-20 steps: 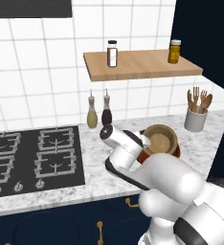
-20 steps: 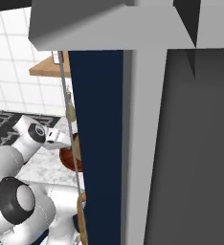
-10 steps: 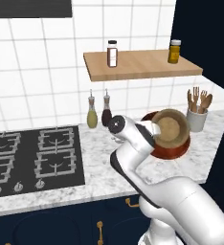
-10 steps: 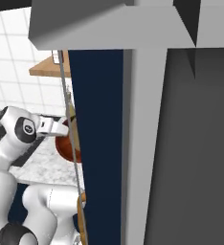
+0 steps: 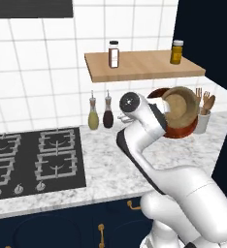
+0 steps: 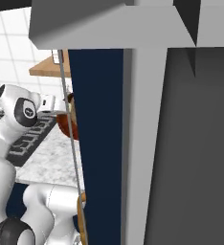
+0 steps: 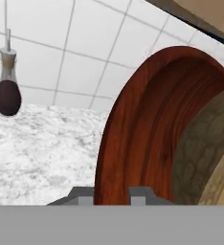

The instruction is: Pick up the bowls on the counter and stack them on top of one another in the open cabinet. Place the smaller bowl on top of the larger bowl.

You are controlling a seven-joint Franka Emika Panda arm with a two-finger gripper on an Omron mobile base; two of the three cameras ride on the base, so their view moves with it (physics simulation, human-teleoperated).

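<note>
Hand view showed our gripper (image 7: 112,191) clamped on the larger bowl's (image 7: 147,139) rim, tilting it steeply while the smaller bowl (image 5: 179,104) sat nested inside, presumably carrying both together.

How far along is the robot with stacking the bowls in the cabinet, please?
Done: the smaller bowl already sits inside the larger bowl, and both are off the counter. In hand: the gripper is shut on the larger bowl's rim, holding the pair tilted, in the air beside the wooden shelf. Left: carry them into the cabinet and set them down; they are not inside yet.
</note>
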